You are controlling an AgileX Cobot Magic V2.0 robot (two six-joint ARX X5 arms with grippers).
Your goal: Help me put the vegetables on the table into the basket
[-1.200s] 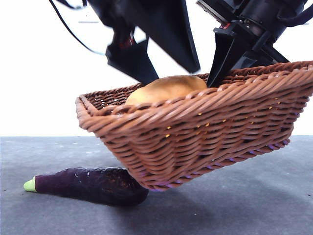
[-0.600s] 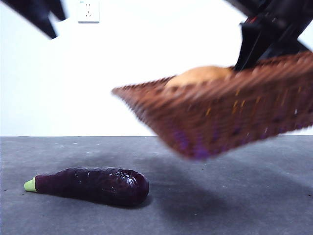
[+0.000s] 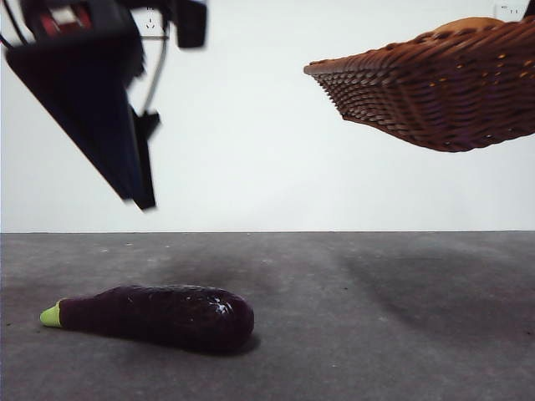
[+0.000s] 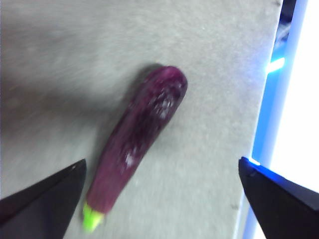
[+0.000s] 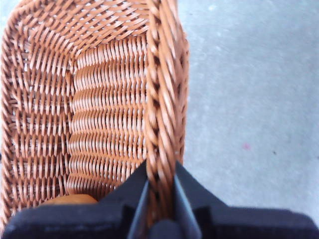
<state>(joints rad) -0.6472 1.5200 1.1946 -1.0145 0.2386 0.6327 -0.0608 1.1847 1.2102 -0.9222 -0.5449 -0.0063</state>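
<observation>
The dark-purple eggplant (image 3: 155, 316) lies on the grey table (image 3: 376, 317) at the front left; it also shows in the left wrist view (image 4: 139, 137). My left gripper (image 4: 159, 199) hangs open above it, seen as a dark wedge in the front view (image 3: 144, 200). My right gripper (image 5: 160, 196) is shut on the rim of the wicker basket (image 5: 99, 99) and holds it tilted, high at the top right of the front view (image 3: 435, 88). The brown-orange potato (image 3: 472, 23) lies inside it and peeks out in the right wrist view (image 5: 67, 200). The corn cob is out of view.
A white wall with a socket (image 3: 150, 21) stands behind the table. In the left wrist view the table's edge (image 4: 271, 99) runs close beside the eggplant's rounded end.
The basket with the potato has risen up and to the right, off the eggplant. The left gripper has come down at the left, above the eggplant. The eggplant has not moved.
</observation>
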